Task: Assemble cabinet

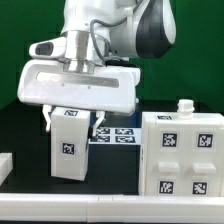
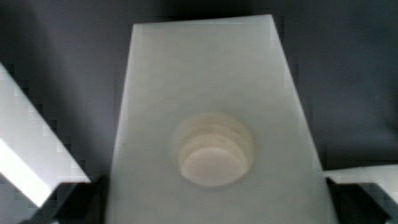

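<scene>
My gripper (image 1: 72,122) is shut on a matte white cabinet panel (image 1: 70,145), a tall narrow block with black-and-white tags, held upright with its lower end at the table. In the wrist view the same panel (image 2: 205,90) fills the middle and carries a round stepped peg (image 2: 212,152); the dark fingers (image 2: 63,200) press on both its sides. The big white cabinet box (image 1: 181,155), covered with several tags and with a small knob on top, stands apart at the exterior view's right.
The marker board (image 1: 118,135) lies flat on the table behind the held panel, between it and the box. A white piece (image 1: 4,167) shows at the exterior view's left edge. A pale rail (image 1: 110,208) runs along the front.
</scene>
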Robot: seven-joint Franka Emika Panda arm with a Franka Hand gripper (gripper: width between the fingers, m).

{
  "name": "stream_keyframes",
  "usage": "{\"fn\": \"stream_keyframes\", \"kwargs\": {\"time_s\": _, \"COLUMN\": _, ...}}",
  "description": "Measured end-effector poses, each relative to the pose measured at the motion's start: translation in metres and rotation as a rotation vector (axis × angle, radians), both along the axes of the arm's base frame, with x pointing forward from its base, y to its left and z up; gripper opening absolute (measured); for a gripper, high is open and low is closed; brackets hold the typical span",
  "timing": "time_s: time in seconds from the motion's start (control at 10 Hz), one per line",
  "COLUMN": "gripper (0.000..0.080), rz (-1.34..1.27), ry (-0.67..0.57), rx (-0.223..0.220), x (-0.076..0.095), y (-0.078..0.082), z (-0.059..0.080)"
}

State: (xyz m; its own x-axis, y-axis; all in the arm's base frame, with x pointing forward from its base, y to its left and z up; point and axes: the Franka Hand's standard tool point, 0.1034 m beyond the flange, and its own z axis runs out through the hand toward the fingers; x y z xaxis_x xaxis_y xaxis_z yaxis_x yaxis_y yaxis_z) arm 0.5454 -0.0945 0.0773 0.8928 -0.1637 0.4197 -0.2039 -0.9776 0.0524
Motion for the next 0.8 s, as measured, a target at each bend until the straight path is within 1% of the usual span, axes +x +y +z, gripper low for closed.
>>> {"fn": "stream_keyframes", "kwargs": {"time_s": 0.2, "gripper": 0.0560, "rz": 0.000, "ry": 0.001, "rx": 0.000, "x": -0.0002, "y": -0.0003, "z": -0.0004}}
{"fn": "stream_keyframes", "kwargs": {"time_s": 0.3, "gripper": 0.0728, "rz": 0.000, "ry": 0.001, "rx": 0.000, "x": -0.0003, "y": -0.0003, "z": -0.0007}}
{"fn": "stream_keyframes", "kwargs": {"time_s": 0.4, "gripper": 0.0780, "rz": 0.000, "ry": 0.002, "rx": 0.000, "x": -0.0005, "y": -0.0003, "z": -0.0010}}
{"fn": "stream_keyframes", "kwargs": {"time_s": 0.7, "gripper": 0.0795, "rz": 0.000, "ry": 0.003, "rx": 0.000, "x": -0.0009, "y": -0.0003, "z": -0.0019}}
{"fn": "stream_keyframes", "kwargs": {"time_s": 0.8, "gripper": 0.0797, "rz": 0.001, "ry": 0.014, "rx": 0.009, "x": -0.0014, "y": 0.0009, "z": -0.0022}}
